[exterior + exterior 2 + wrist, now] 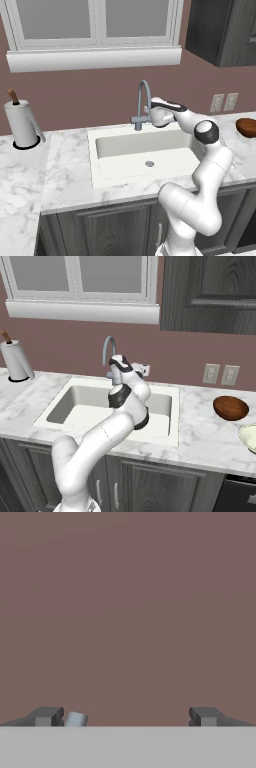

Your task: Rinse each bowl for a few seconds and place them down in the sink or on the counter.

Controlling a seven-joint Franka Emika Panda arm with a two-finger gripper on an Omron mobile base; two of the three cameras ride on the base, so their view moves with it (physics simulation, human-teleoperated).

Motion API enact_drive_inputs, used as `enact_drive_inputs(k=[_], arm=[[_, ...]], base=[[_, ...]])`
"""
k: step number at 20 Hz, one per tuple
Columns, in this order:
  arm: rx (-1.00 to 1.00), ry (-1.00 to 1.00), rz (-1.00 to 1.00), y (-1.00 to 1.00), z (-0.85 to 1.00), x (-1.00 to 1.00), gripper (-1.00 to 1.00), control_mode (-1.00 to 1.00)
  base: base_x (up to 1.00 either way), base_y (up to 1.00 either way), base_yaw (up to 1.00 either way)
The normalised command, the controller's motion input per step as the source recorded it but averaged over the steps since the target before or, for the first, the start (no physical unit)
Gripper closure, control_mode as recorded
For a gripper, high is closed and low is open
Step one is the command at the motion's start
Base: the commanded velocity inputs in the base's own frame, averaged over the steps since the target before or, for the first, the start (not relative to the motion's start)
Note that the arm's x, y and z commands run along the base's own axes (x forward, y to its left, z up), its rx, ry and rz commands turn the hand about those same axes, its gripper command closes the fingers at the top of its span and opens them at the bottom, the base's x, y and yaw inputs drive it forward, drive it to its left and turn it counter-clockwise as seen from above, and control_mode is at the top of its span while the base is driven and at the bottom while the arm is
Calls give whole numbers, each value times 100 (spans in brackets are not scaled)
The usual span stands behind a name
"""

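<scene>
Pincer: the pincer (pixel 125 717) stands wide, its two dark tips far apart at the bottom of the hand view, only a small grey piece between them, facing the plain brown wall.
Faucet: a small grey piece (pixel 76 718) sits just beside the left tip in the hand view, most likely part of the faucet (pixel 143 102); in the left base view the hand is right up against the faucet's base, centre of frame.
Water: no stream is visible under the spout, so I cannot tell whether the tap is running.
Bowl: the reddish-brown bowl (pixel 230 407) rests on the counter (pixel 200 436) at right centre of the right base view, well apart from the hand and untouched.
Second dish: a pale dish (pixel 248 437) peeks in at the right edge, below the bowl.
Sink: the sink (pixel 102 172) lies bare, drain showing, no bowl inside.
Progress: early going by my reading; no bowl rinsed or moved, the work seems to be at the tap, and fetching, rinsing and setting down each bowl are all left.
</scene>
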Motion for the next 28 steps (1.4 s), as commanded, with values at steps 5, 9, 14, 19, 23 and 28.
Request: enact_drive_inputs(k=[5, 9, 14, 19, 23, 28], arm=[[2, 5, -7, -83, -64, -6, -100, -100], [2, 6, -6, -76, -67, -2, -100, -100], [1, 7, -6, -67, -74, -3, -100, -100], [1, 9, -6, -60, -87, -12, -100, -100], [5, 5, -3, -47, -55, -13, -100, -100], [16, 0, -3, -37, 28, -18, -100, -100]], base=[[0, 0, 0], [0, 0, 0], [0, 0, 0], [0, 0, 0], [0, 0, 0], [0, 0, 0]])
